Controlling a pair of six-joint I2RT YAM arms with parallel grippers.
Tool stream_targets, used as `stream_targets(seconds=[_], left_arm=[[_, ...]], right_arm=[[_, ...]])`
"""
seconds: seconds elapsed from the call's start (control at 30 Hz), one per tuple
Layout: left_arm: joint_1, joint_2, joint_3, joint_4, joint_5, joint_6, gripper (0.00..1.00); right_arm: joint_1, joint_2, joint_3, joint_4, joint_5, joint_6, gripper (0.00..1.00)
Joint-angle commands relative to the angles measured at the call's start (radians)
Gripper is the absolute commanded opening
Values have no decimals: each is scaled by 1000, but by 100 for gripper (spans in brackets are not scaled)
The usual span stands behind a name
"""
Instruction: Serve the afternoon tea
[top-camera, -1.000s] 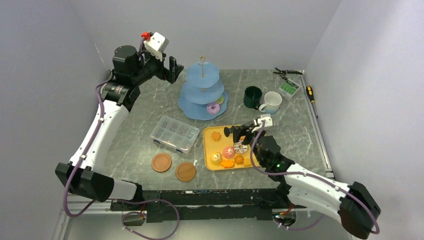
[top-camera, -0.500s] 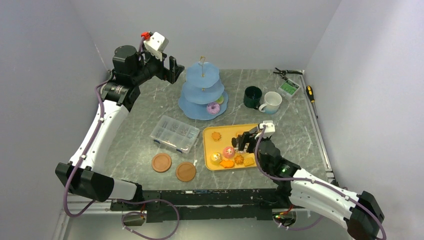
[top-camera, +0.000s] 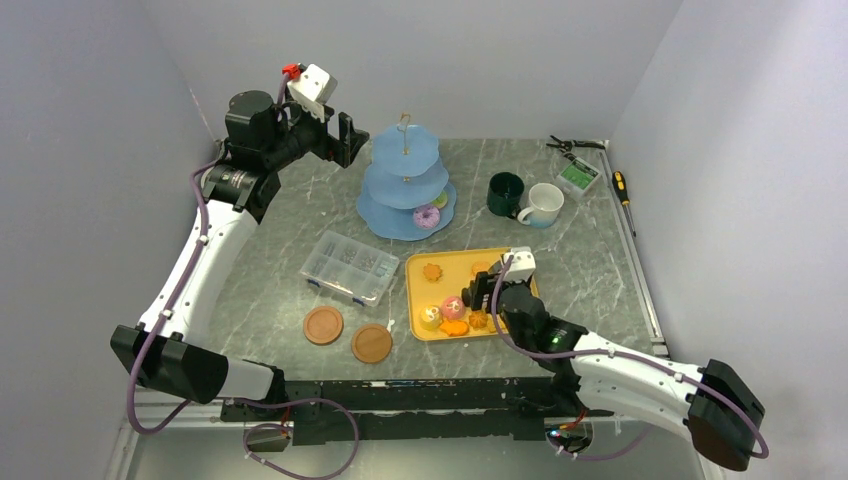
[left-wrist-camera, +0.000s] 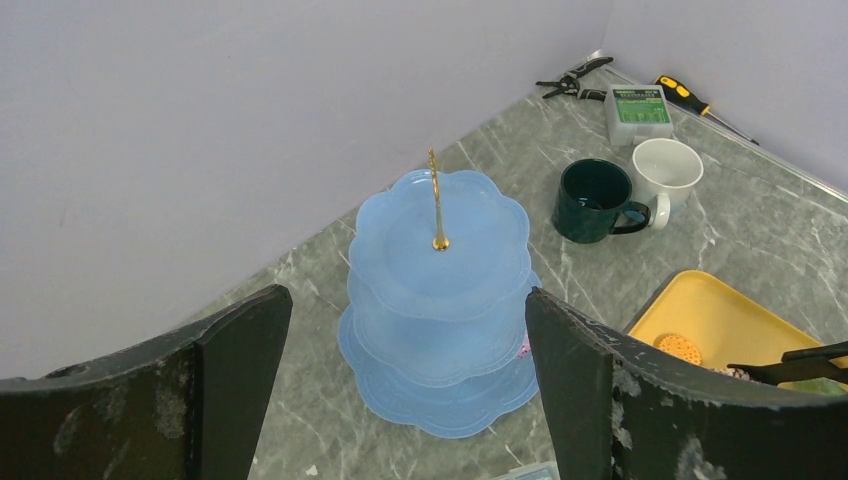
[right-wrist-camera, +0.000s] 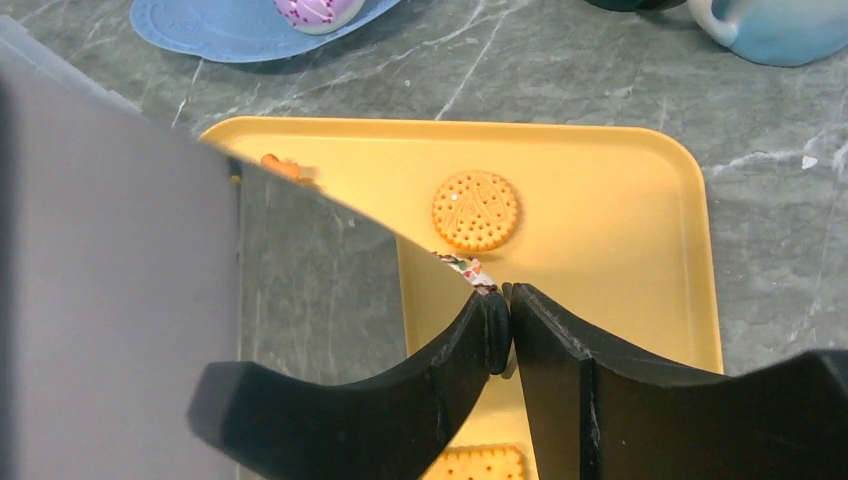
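Now my right gripper (top-camera: 482, 288) clamps black plastic tongs (right-wrist-camera: 497, 330), tips almost together on the edge of a sprinkled toy treat (right-wrist-camera: 462, 268) just ahead, on the yellow tray (right-wrist-camera: 620, 250). Shallow bite: it could slip on the lift. Meanwhile my left gripper (left-wrist-camera: 405, 340) gapes empty.

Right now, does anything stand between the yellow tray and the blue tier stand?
Nothing visible does. Bare table separates the yellow tray from the blue stand. The clear box lies left of that line, the green mug right. A pink doughnut already sits on the bottom tier's near edge.
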Motion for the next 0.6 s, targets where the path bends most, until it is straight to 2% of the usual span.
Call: stream_targets(seconds=[0.0, 0.23, 0.4, 0.57], left_arm=[[6, -14, 8, 28, 12, -10, 93], [6, -10, 9, 26, 7, -6, 93], [6, -6, 8, 25, 7, -4, 93], [6, -3, 14, 22, 4, -4, 93]], right_arm=[[23, -4, -5, 61, 58, 25, 71], [36, -64, 21, 74, 96, -32, 55], [36, -56, 88, 143, 72, -110, 53], [36, 119, 173, 322, -17, -155, 54]])
